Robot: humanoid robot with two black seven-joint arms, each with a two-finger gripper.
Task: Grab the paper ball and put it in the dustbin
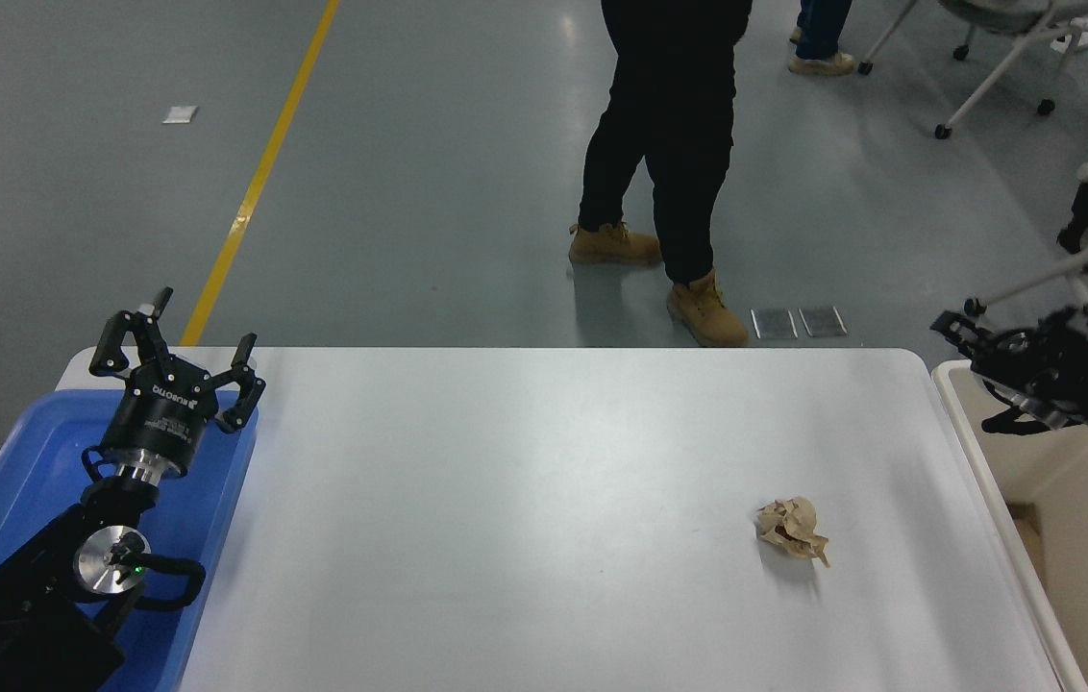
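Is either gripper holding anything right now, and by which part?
Nothing is held. The paper ball lies alone on the table, clear of both the right gripper and left gripper.

Left arm: a black jointed arm coming in from the lower left corner, angled up and away, with a silver round joint cap showing near its lower end.
Left gripper: the black multi-fingered gripper (177, 357) points away from me, fingers (111, 343) spread apart with nothing between them.
Right arm: a black arm entering at the right edge, held up high and blurred.
Right gripper: the black gripper (962, 333) at its tip points leftward; finger spacing is too blurred to make out.
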